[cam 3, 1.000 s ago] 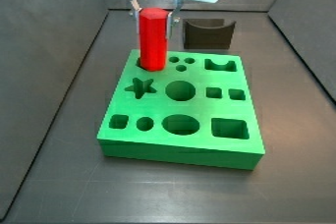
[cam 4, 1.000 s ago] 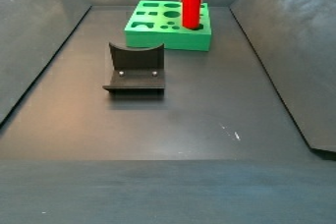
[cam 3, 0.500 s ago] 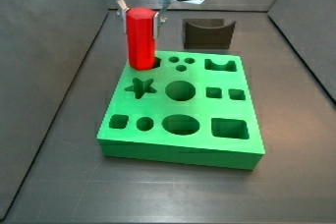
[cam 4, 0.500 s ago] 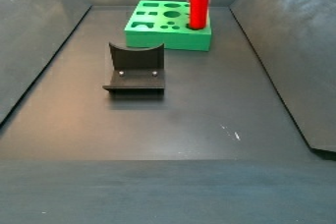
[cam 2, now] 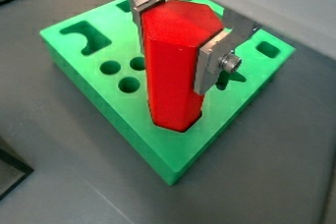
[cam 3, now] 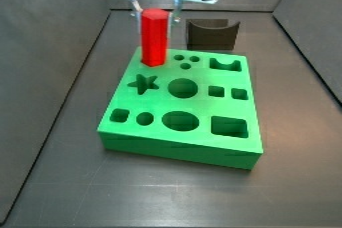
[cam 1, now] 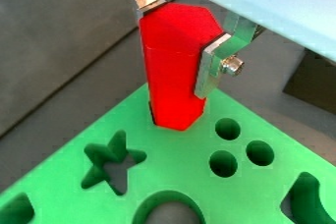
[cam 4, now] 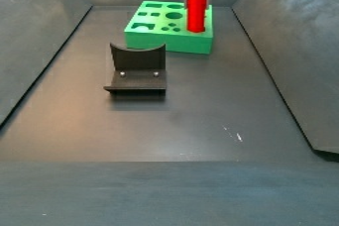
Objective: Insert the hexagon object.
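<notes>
while the gripper pinches the hexagon object near its top, you have the peg's long axis vertical, its lower end meeting the green block at a corner hole. your move runs straight down, toward 6 o'clock in a side view.

Both wrist views look down at close range along the gripper onto the tall bright red hexagonal peg and the green block with shaped holes. A side view sits near that block, angled downward. A side view looks from far across the dark floor, past the dark L-shaped fixture.
</notes>
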Robot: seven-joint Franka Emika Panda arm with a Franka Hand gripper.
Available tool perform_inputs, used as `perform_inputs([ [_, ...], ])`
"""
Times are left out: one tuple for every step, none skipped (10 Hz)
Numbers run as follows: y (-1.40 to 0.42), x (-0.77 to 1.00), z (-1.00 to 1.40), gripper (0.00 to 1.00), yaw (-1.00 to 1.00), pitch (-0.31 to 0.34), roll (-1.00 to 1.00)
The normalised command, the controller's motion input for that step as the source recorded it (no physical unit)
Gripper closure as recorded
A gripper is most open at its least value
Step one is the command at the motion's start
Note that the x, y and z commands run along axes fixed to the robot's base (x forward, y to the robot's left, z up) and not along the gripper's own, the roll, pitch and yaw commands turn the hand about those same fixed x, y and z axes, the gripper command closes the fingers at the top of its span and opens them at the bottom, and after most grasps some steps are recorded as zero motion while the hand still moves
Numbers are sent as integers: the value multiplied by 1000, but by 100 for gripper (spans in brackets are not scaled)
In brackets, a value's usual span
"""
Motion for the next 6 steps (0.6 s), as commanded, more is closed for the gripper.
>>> perform_inputs([
  [0, 134, -797, 100, 0, 46, 36],
  [-77, 29, -857, 100, 0, 0, 81],
  [-154, 51, -840, 100, 0, 0, 127],
  [-49, 120, -703, 100, 40, 16, 101],
  [0, -80, 0, 100, 0, 0, 0],
  [0, 0, 0, 100, 0, 0, 0],
])
